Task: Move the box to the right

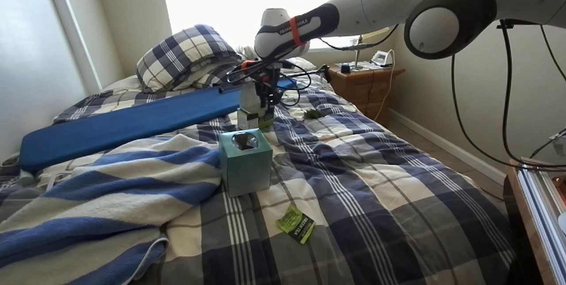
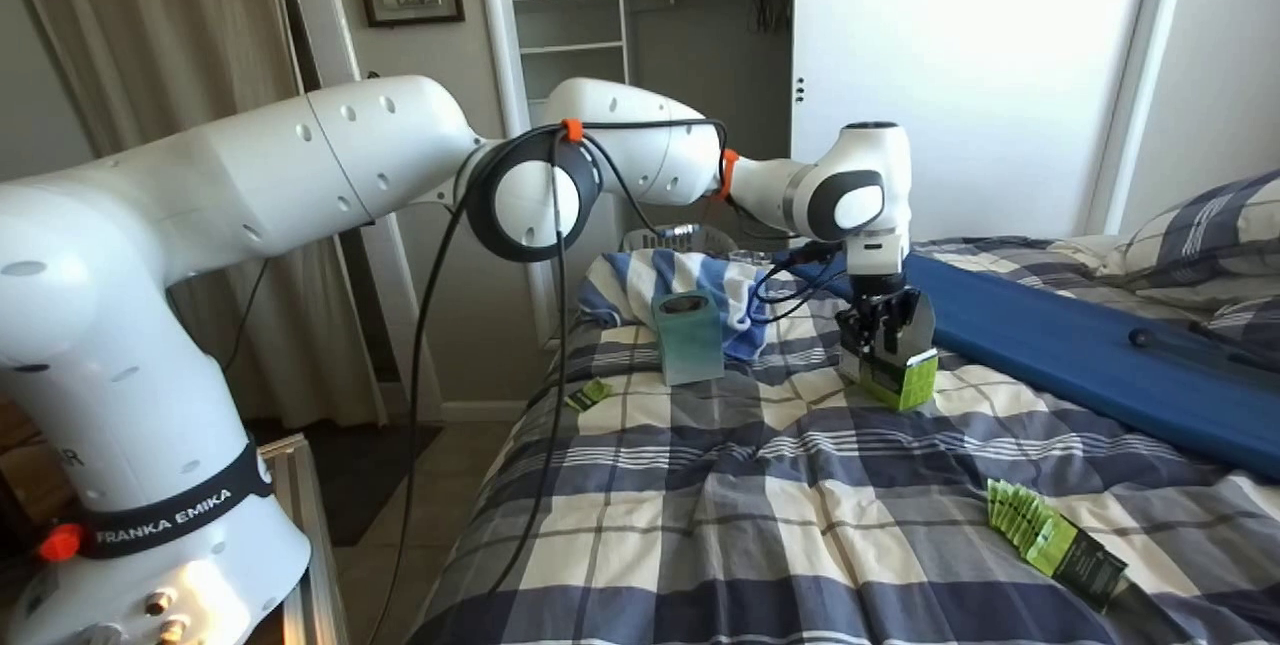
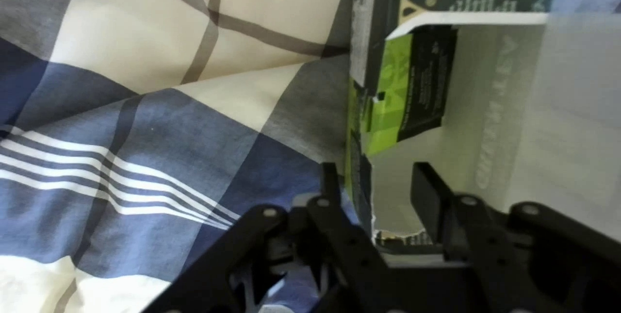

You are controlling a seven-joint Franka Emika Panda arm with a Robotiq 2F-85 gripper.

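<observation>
Across the lower right of an exterior view we see the plaid bed (image 2: 760,545), with the green box (image 2: 905,385) on it, right of centre. The gripper (image 3: 375,170) straddles the box's wall, jaws partly spread, clasping nothing.

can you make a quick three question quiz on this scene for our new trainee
1. In the wrist view, which part of the box shows within the gap of the open hand?
2. True or false: a green-and-black packet is inside the box.
3. What pattern does the towel have: A checked, B striped, C plain?

Key: 1. one wall; 2. true; 3. B
</observation>
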